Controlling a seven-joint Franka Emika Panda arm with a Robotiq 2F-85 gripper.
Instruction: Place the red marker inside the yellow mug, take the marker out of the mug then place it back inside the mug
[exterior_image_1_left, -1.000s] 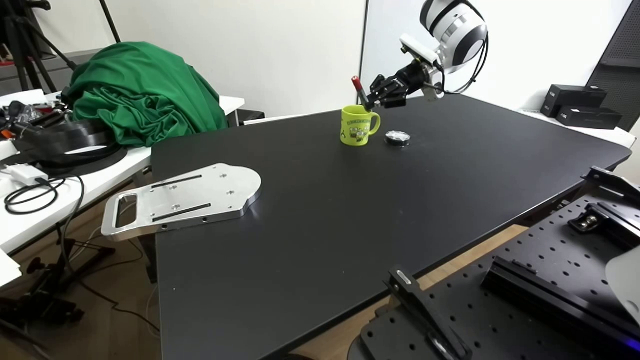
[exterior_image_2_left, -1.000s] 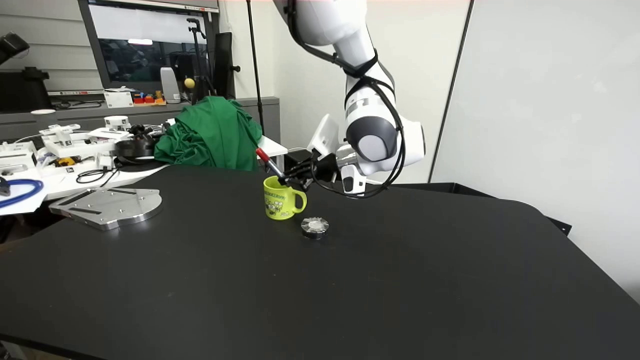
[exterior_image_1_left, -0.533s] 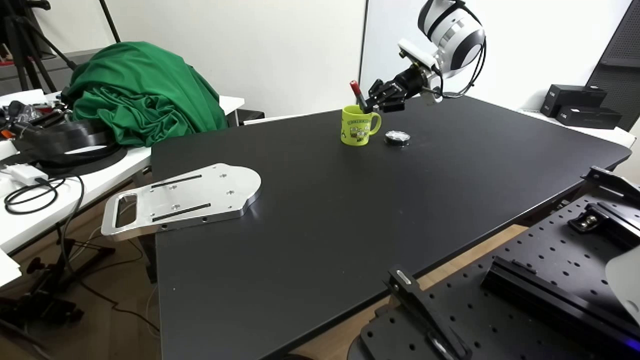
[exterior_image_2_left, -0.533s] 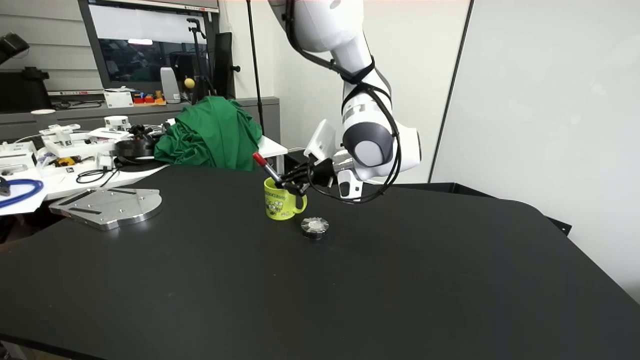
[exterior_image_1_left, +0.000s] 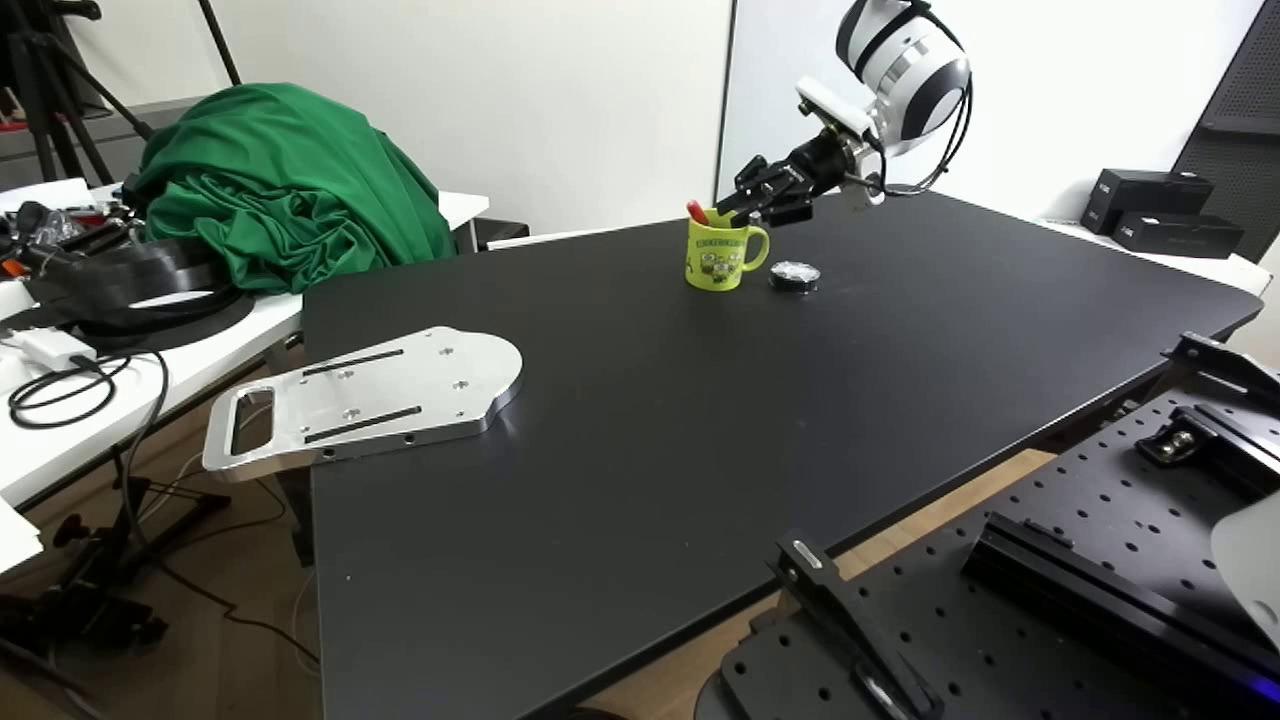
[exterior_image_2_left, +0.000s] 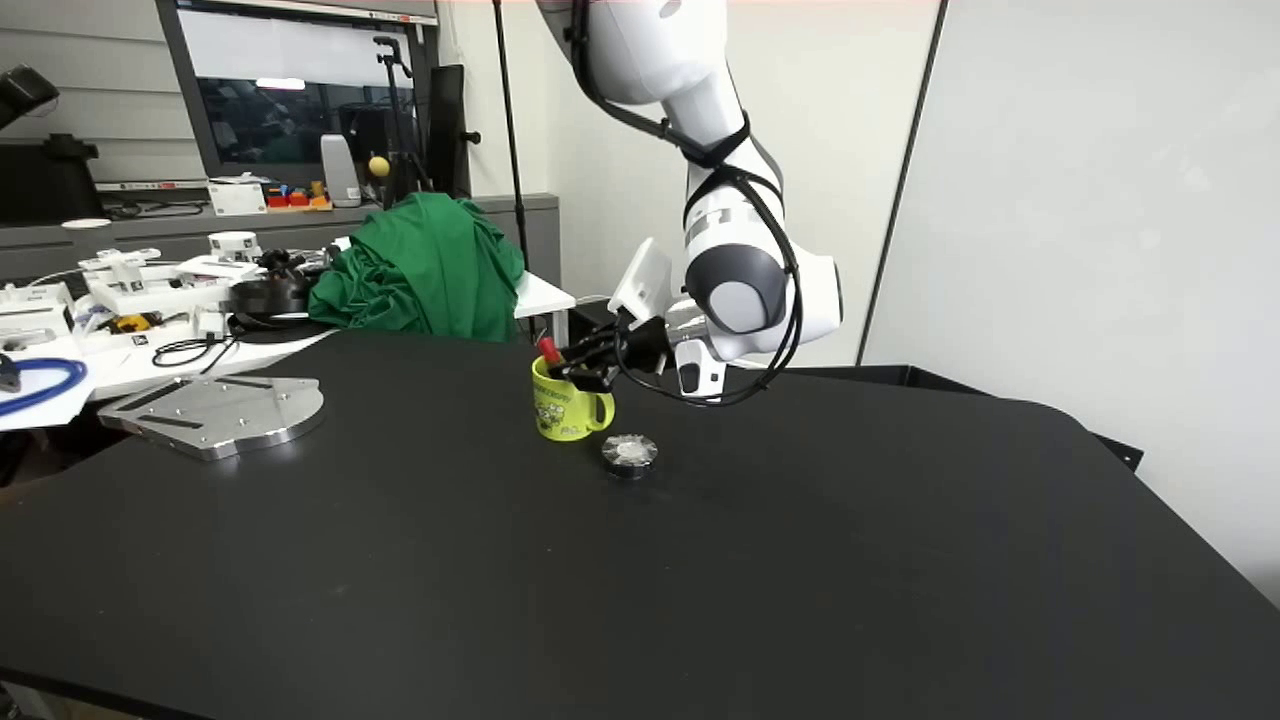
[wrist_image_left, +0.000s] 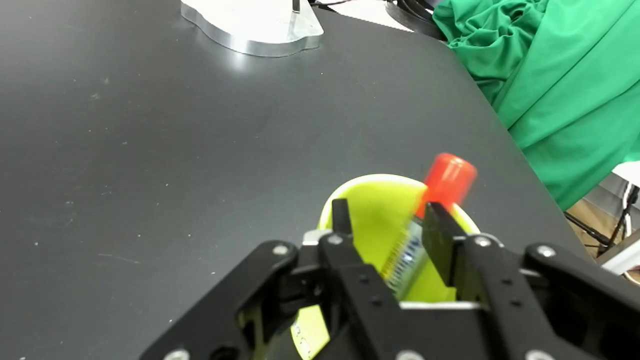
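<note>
The yellow mug (exterior_image_1_left: 714, 258) stands upright on the black table; it also shows in an exterior view (exterior_image_2_left: 567, 412) and in the wrist view (wrist_image_left: 372, 210). The red marker (wrist_image_left: 447, 180) leans inside the mug, its red end sticking out above the rim; that end shows in both exterior views (exterior_image_1_left: 697, 212) (exterior_image_2_left: 549, 350). Its lower end is hidden by the gripper and mug. My gripper (wrist_image_left: 391, 220) is open at the mug's mouth, on the handle side. The marker's body lies between the spread fingers in the wrist view, close to the right finger; I cannot tell whether they touch.
A small silver-topped disc (exterior_image_1_left: 795, 276) lies near the mug's handle. A metal plate (exterior_image_1_left: 400, 385) sits at the table's edge, and a green cloth heap (exterior_image_1_left: 290, 190) lies on a side table beyond it. A white wall stands behind the table.
The gripper has opened and let go of the marker. The marker has dropped from above the rim down into the mug. The mug has shifted slightly. The arm moved a little, then stayed still.
</note>
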